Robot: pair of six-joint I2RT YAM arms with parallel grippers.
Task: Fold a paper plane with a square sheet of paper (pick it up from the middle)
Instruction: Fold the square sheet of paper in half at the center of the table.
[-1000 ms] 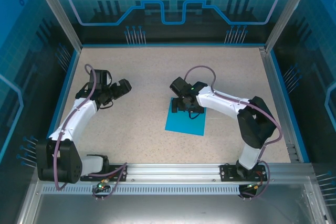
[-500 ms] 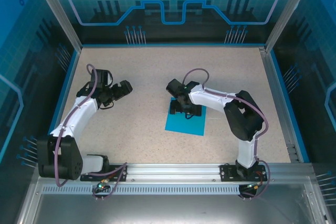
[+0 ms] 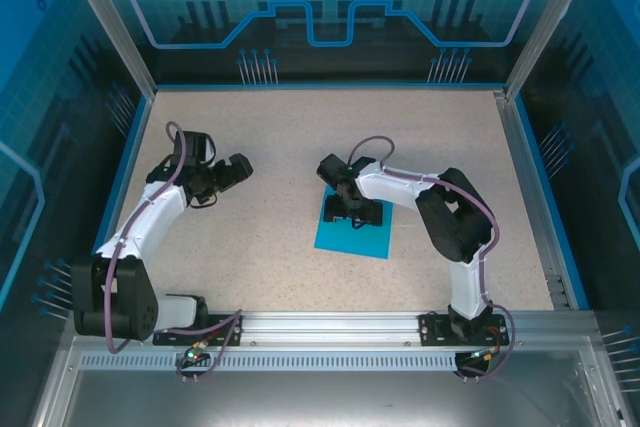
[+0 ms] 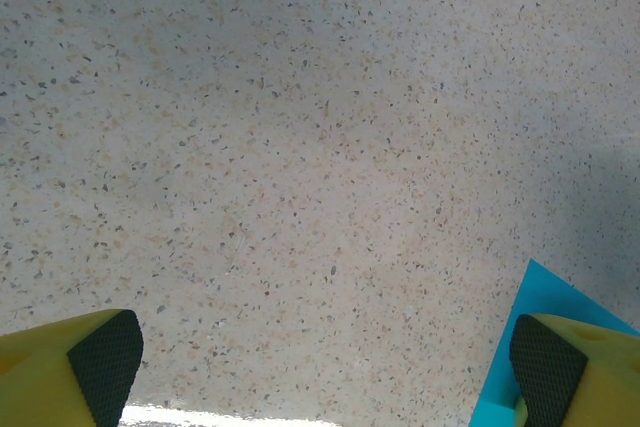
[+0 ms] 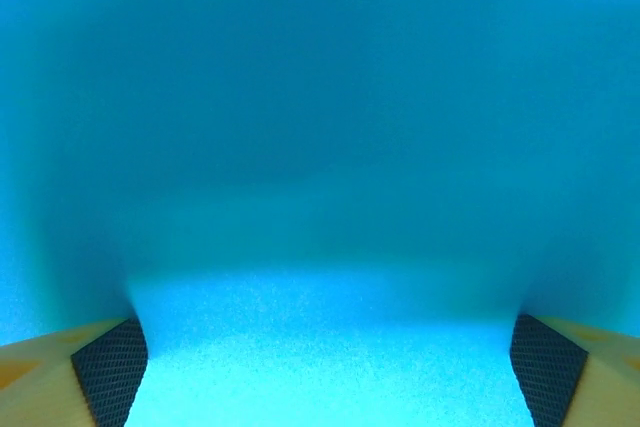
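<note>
Speckled table (image 3: 270,147) bears the square sheet of paper (image 3: 350,237), partly under right gripper (image 3: 352,214).

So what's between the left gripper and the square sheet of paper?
Bare table, from left gripper to square sheet of paper, in the top external view.

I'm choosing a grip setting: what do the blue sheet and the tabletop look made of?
Square sheet of paper: looks like thin matte paper, flat, uniformly teal, no gloss. Tabletop: probably speckled stone-look laminate or composite, beige with dark flecks, smooth; exact material unclear.
</note>
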